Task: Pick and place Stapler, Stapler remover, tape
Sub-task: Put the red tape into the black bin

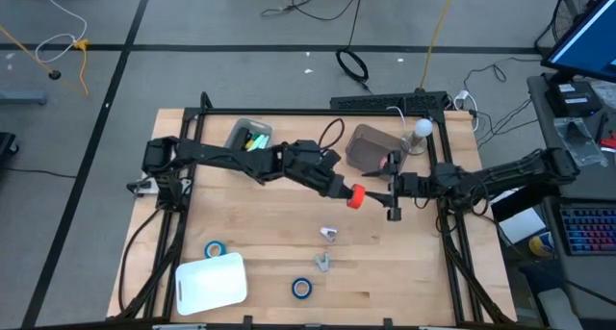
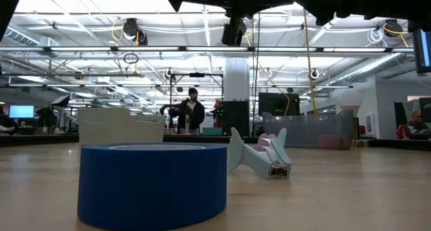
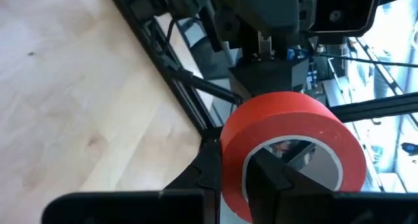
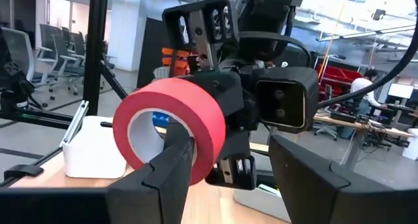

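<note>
A red tape roll with a pale core hangs above the middle of the table, held by my left gripper, which is shut on it. My right gripper is open and faces the roll from the table's right. One of its fingers stands in front of the roll's hole, the other out beside the roll. Two blue tape rolls lie flat on the table near its near edge. The low view shows one blue roll close up. My left gripper holds the red roll by its wall, with one finger inside the core and one finger outside. The roll is lifted clear of the table, its hole facing the right arm. My right gripper: I cannot tell whether its finger touches the roll.
Two small pale tools lie near the table's middle, one seen in the low view. A white bin sits at the near left, a grey bin and a brown bin at the far side. People stand in the room beyond.
</note>
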